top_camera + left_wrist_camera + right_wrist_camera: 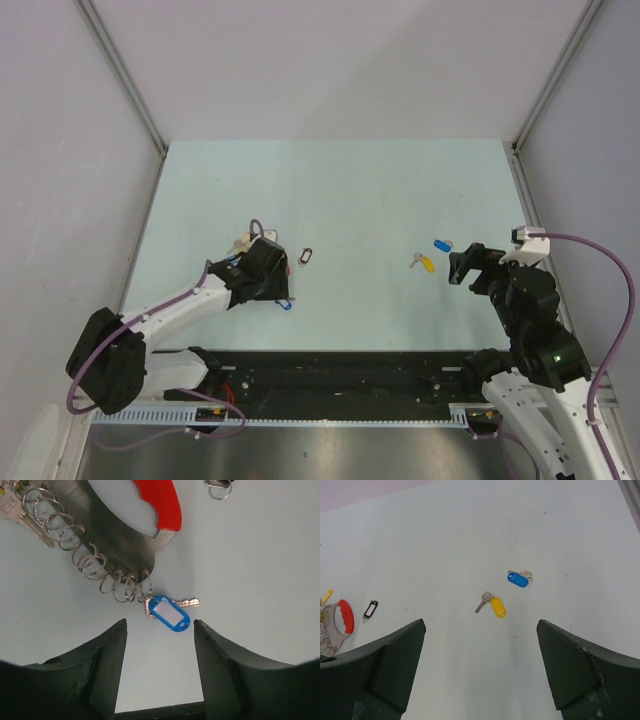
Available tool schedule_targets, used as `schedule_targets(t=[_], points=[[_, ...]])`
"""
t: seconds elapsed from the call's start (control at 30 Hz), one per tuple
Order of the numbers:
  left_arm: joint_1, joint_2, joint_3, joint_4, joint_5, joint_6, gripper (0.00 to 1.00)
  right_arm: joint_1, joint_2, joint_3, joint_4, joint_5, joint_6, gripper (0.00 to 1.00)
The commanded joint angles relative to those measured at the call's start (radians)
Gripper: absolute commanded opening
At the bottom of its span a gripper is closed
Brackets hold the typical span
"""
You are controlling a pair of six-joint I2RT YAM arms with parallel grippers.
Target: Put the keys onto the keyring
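Right pincer [481, 623]; beyond, yellow-tagged key [497, 606]

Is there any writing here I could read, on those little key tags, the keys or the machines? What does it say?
No readable text in any view.
White insert of the blue plastic key tag by the large grey metal keyring: blank.
Any stamping on the silver key at the left wrist view's top-left corner: too blurred to read.
The yellow tag, black tag and other blue tag: too small to tell.
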Motion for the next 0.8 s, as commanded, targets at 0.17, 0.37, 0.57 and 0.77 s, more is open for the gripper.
schedule_targets(t=[0.17, 0.37, 0.57, 0.77], points=[[-0.012, -0.047, -0.08, 0.123, -0.117, -0.167, 0.52, -0.004, 0.0, -0.002, 0.014, -0.015, 0.004, 1.0], [-0.012, -0.055, -0.138, 0.184, -0.116, -0.201, 0.56, -0.001, -0.002, -0.005, 0.014, -0.014, 0.004, 1.0], [-0.025, 0.023, -0.163, 0.29, -0.033, -0.208, 0.57, -0.004, 0.003, -0.007, 0.014, -0.012, 0.006, 1.0], [-0.116, 0.158, -0.062, 0.356, -0.013, -0.221, 0.59, -0.006, 0.009, -0.01, 0.015, -0.017, 0.004, 1.0]])
